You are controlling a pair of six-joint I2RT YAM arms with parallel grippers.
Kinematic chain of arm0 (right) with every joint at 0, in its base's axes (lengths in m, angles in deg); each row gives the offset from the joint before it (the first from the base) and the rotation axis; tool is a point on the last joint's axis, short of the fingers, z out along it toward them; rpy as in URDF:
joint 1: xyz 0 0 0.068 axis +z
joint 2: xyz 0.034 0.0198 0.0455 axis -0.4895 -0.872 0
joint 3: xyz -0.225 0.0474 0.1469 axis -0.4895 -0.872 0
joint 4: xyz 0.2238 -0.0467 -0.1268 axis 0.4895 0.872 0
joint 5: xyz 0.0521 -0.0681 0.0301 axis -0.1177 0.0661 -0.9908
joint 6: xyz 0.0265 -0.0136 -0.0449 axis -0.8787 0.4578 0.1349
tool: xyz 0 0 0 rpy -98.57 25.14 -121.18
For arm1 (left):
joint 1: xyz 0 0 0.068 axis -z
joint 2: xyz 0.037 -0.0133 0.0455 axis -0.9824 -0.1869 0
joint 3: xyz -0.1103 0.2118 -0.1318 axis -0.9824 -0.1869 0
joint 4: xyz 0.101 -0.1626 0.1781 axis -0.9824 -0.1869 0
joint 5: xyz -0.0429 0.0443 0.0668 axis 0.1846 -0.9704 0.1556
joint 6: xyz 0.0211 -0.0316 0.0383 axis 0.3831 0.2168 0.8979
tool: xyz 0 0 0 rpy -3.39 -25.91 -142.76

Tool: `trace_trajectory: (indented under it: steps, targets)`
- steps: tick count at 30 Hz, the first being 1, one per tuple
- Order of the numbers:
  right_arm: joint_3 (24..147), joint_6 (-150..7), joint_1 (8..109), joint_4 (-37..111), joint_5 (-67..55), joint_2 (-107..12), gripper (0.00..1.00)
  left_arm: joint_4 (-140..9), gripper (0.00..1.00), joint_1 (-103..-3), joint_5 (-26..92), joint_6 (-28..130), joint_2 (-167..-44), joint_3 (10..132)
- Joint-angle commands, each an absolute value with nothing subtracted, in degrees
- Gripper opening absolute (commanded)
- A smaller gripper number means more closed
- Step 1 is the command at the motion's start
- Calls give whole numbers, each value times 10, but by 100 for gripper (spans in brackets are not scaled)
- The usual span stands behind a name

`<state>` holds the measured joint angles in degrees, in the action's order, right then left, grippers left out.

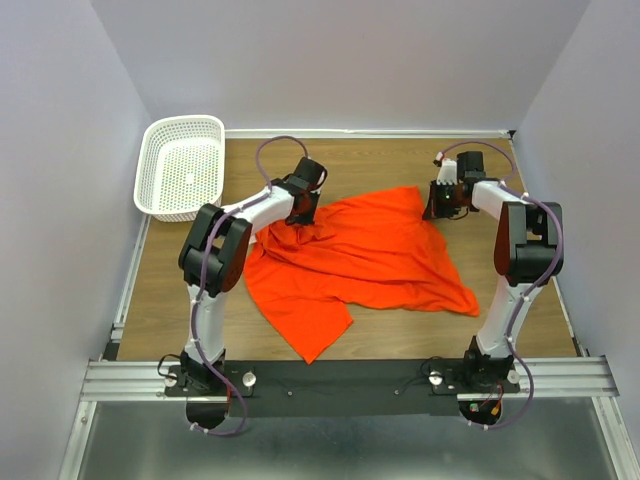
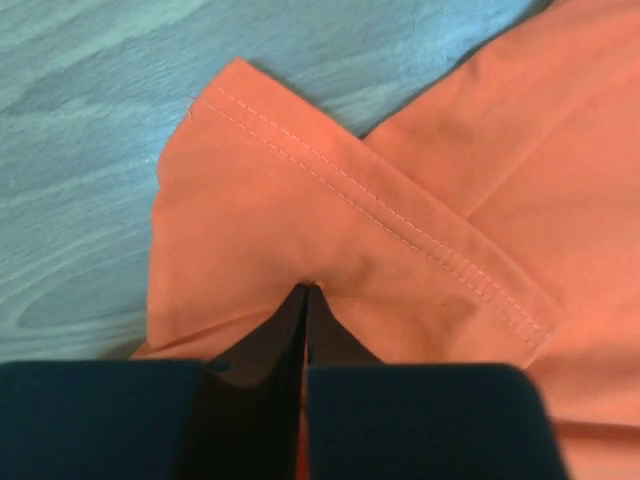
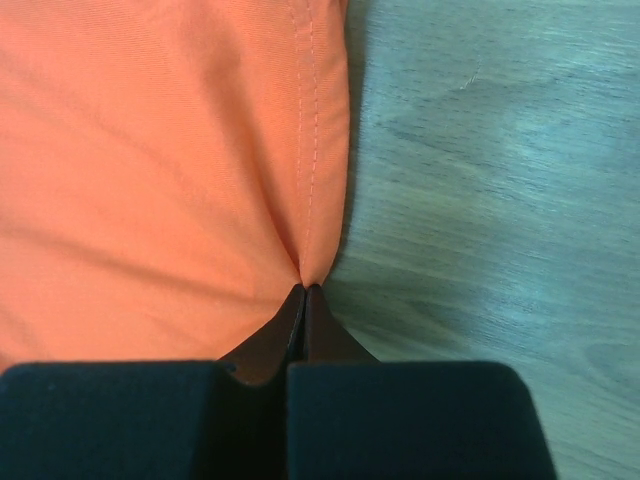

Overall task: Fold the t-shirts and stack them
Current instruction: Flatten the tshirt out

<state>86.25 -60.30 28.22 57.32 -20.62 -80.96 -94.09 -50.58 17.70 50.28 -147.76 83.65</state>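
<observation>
Shirt: orange-red t-shirt (image 1: 360, 255) rumpled at the middle of the table (image 1: 170, 300), long axis left to right.
Left gripper (image 2: 305, 290): pinching a stitched hem (image 2: 380, 205) at the shirt's far-left corner.
Right gripper (image 3: 303, 290): pinching the hem edge (image 3: 315, 150) at its far-right corner.
Next: likely pull the corners apart to flatten it.

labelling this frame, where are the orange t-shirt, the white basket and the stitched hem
t-shirt (image 1: 360, 260): top view, middle of the spread fabric
basket (image 1: 178, 210): top view, near wall
stitched hem (image 2: 380, 207): left wrist view, on the double stitching
</observation>
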Motion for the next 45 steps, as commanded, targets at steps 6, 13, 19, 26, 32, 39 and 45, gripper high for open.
trace_trajectory:
  steps: [6, 13, 19, 26, 32, 39, 45]
  targets:
    - [848, -585, 266, 588, -196, -780, 1, -942, 0, -500, 108, 505, -1398, 860]
    - [838, -578, 205, 589, -202, -746, 1, -912, 0, -524, 108, 501, -1302, 829]
    - [816, -556, 180, 592, -180, -713, 1, -898, 0, -560, 149, 489, -1314, 831]
    - [775, -520, 151, 591, -163, -661, 0, -847, 0, -614, 230, 475, -1332, 841]
    - [764, -514, 143, 592, -204, -657, 1, -869, 39, -618, 323, 504, -1386, 913]
    - [760, -506, 143, 592, -222, -661, 1, -851, 54, -610, 289, 534, -1319, 870]
    - [764, -505, 143, 594, -240, -668, 1, -898, 53, -584, 251, 543, -1285, 759]
